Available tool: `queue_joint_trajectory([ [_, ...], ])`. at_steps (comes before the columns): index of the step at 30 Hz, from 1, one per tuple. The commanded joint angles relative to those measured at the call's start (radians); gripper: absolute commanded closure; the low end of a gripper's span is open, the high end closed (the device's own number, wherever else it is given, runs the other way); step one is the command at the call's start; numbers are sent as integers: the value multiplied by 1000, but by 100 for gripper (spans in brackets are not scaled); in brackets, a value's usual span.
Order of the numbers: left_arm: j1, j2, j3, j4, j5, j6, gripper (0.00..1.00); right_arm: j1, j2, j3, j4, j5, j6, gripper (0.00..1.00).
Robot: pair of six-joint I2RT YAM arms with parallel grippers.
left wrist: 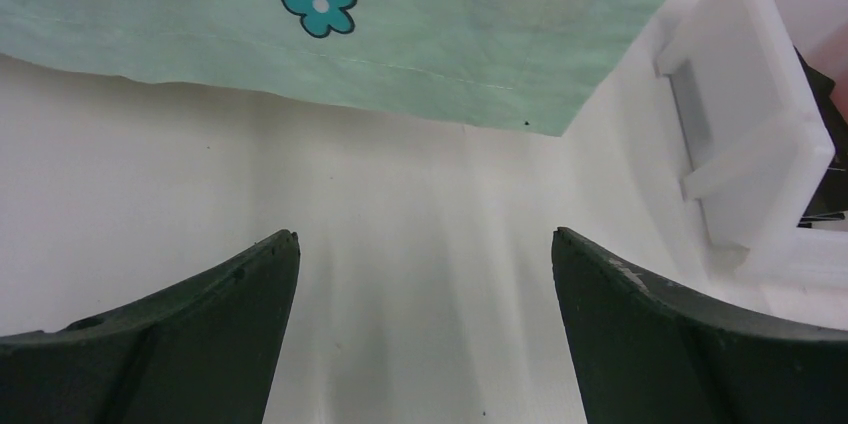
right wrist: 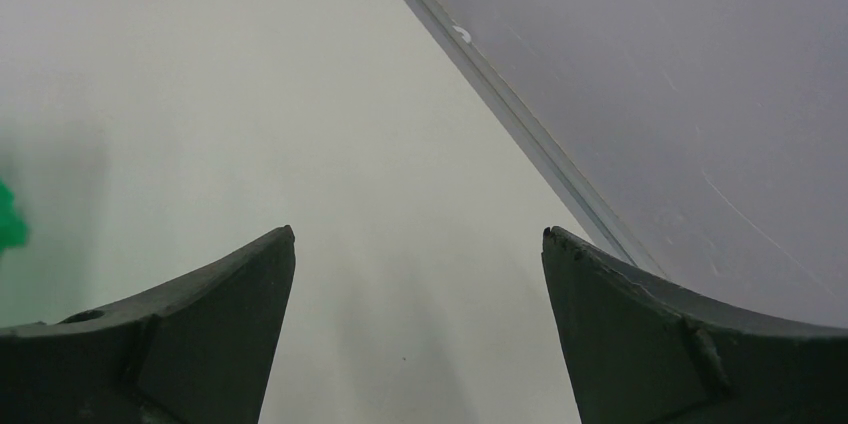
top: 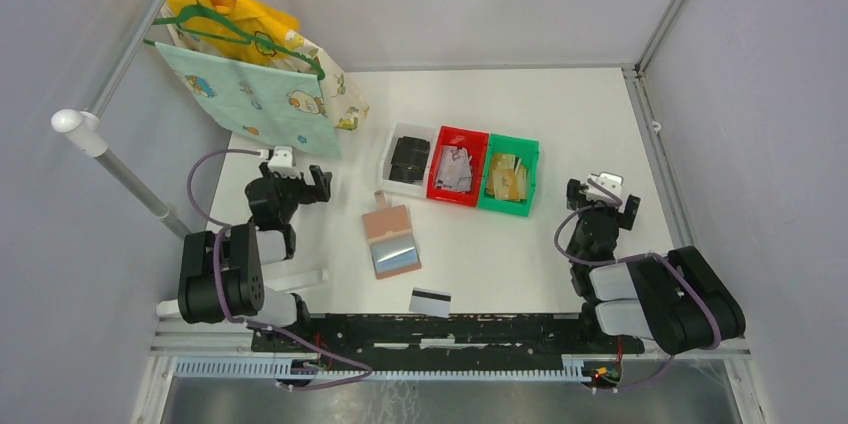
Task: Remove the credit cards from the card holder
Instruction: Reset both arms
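The card holder (top: 392, 240) lies open on the white table, reddish-brown flap at the far end and a shiny light-blue pocket at the near end. One white credit card (top: 430, 302) with a black stripe rests flat near the front edge, apart from the holder. Whether any cards sit inside the holder I cannot tell. My left gripper (top: 295, 178) (left wrist: 425, 244) is open to the left of the holder, with only bare table between its fingers. My right gripper (top: 603, 193) (right wrist: 418, 239) is open far to the right, also with nothing in it.
Behind the holder stand a white bin (top: 388, 159), a red bin (top: 434, 172) and a green bin (top: 534, 172), all holding items. A pale green cloth (top: 250, 94) (left wrist: 400, 24) on a hanger hangs just beyond the left gripper. The enclosure wall (right wrist: 650, 94) is close on the right.
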Motion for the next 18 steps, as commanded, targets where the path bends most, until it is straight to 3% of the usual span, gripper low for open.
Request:
queue_joint_trajectory([
  [1, -28, 78, -62, 342, -96, -30, 0, -10, 3, -112, 122, -157, -50, 2],
  [6, -140, 67, -93, 349, -269, 61, 0, -37, 1, -131, 142, -240, -45, 2],
  [9, -102, 158, -82, 446, -233, 18, 0, -43, 57, -137, 200, -276, -58, 2],
  [10, -101, 132, -67, 353, -226, 31, 0, -44, 64, -128, 192, -276, -54, 2],
  [18, -98, 143, -66, 380, -218, 21, 0, -106, 57, -110, 138, -345, -7, 2],
])
